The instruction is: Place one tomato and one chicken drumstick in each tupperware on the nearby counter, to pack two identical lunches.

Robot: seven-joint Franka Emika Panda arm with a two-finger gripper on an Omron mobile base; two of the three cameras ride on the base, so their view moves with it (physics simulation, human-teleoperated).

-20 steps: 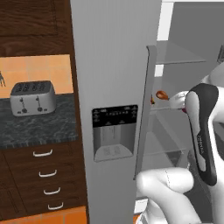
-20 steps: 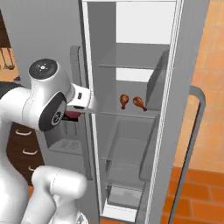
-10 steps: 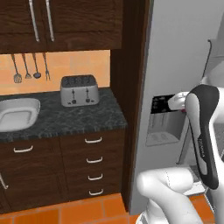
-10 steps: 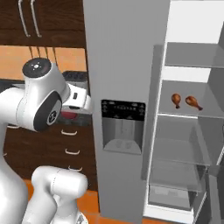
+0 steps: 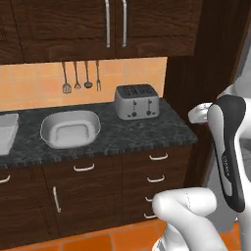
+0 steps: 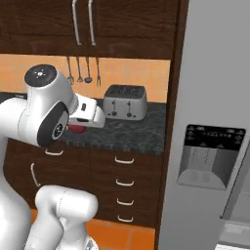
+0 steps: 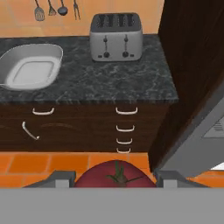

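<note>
the gripper [image 7: 114, 178] is pinching a tomato [image 7: 115, 174], its two dark tips [image 7: 61, 178] pressing against either side of the red ball with the stalk facing the hand camera. in the right base view a sliver of red is showing under the white hand [image 6: 87, 113], well short of the counter [image 5: 147, 133] edge and out over the orange floor [image 7: 43, 162].

the wide, rounded tupperware [image 5: 70, 129] is sitting open on the counter to the left of the steel toaster [image 5: 137, 101], and the corner of a second tub [image 5: 6, 131] is peeking in at the far left edge of the left base view. both are looking empty as far as can be seen.

the main risk is the round fruit slipping from a grip that is only catching its sides, probably while the arm is swinging across toward the tubs; it would then be dropping to the floor rather than the worktop. a second risk is the hand clipping the toaster or the dark cabinet side [image 7: 192, 78] on the way. releasing too high over the shallow tub could also be letting the tomato bounce or roll out over the low wall.
</note>
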